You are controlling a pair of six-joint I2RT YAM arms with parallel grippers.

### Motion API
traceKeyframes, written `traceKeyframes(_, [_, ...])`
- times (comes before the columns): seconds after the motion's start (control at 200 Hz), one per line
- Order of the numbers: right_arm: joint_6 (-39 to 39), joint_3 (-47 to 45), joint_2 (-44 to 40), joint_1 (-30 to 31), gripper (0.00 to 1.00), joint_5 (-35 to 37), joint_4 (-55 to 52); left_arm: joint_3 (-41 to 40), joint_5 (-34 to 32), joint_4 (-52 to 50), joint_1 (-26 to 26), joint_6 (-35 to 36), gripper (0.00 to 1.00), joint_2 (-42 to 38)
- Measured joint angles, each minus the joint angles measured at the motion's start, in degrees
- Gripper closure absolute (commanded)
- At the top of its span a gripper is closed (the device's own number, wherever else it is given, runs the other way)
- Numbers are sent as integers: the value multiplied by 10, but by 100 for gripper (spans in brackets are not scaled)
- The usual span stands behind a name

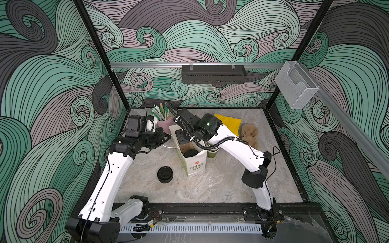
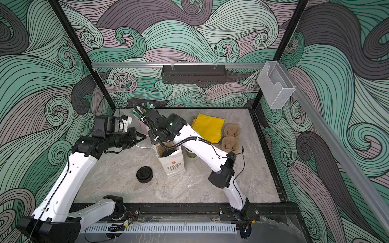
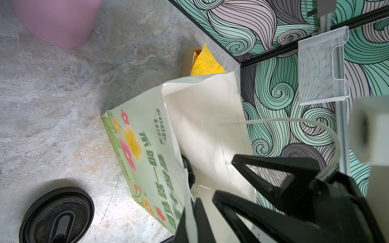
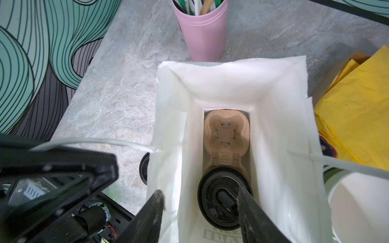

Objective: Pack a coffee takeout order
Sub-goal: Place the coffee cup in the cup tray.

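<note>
Both top views: high over front edge of surface (image 1: 210, 189), tilted down toward back wall (image 1: 200, 37); far off, whole workspace in frame; pair nearly identical, small sideways shift.
Left wrist view: close, behind left gripper (image 3: 223, 179), oblique onto bag (image 3: 200, 130) side and rim.
Right wrist view: close, over right gripper (image 4: 200, 192), straight down into bag mouth onto carrier (image 4: 226, 134).
All four share bag; wrist views also share pink pot (image 3: 56, 21), yellow sheet (image 3: 205, 63).
</note>
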Motion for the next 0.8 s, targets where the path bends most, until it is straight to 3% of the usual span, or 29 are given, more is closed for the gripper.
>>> traceKeyframes(0.26, [-35,-5,-70,14,42,-13,24,0,-3,3,0,-1,68,0])
traceKeyframes(0.535, [-63,-104,-203,14,40,-54,108,1,-5,24,0,-4,35,0])
traceKeyframes(0.65, [-65,-154,-252,13,40,-35,134,15,-23,29,1,-5,27,-3])
traceKeyframes(0.8, [-55,-244,-323,-8,40,29,174,62,-93,23,4,1,25,-23])
